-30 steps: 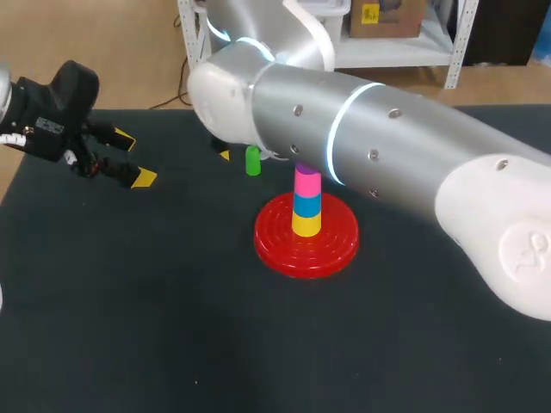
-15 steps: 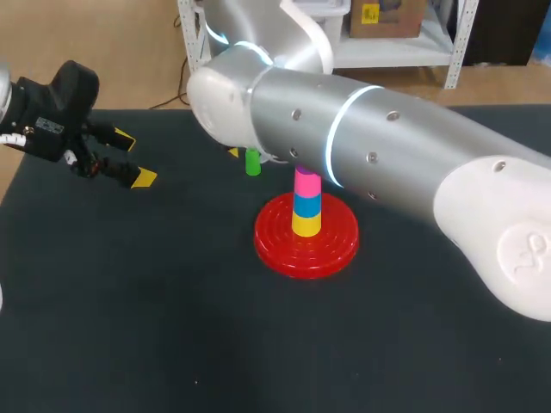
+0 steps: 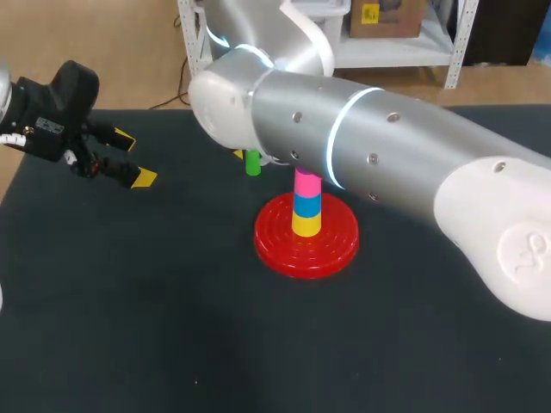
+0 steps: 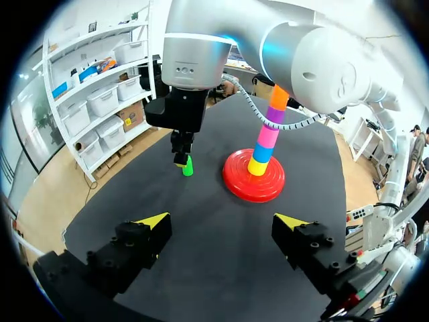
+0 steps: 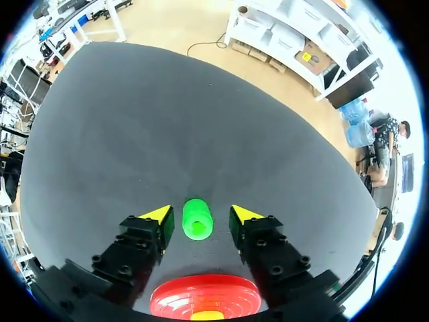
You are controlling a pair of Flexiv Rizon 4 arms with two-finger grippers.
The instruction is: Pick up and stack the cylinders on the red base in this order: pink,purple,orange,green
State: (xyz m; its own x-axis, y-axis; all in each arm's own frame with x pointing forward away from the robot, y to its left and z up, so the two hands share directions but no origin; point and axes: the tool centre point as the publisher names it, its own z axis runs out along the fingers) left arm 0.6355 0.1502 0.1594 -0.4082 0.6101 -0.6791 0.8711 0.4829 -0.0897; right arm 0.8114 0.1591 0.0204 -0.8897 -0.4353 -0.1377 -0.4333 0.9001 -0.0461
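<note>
One piece is left: the green cylinder (image 5: 197, 219), stood on the table (image 3: 129, 301) near the red base (image 3: 336, 249), has been straddled in the last second by the right gripper (image 5: 200, 215), fingers (image 5: 155, 215) spread and untouching, so closing is judged next; left gripper (image 4: 222, 221) is parked open.

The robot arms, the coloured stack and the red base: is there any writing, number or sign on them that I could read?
No text here can be read.
On the left gripper: a small white label on its black body, too small to read.
On the right arm: a faint emblem on its white joint, no letters legible.
On the green cylinder, the stacked cylinders and the red base: no print visible.
</note>
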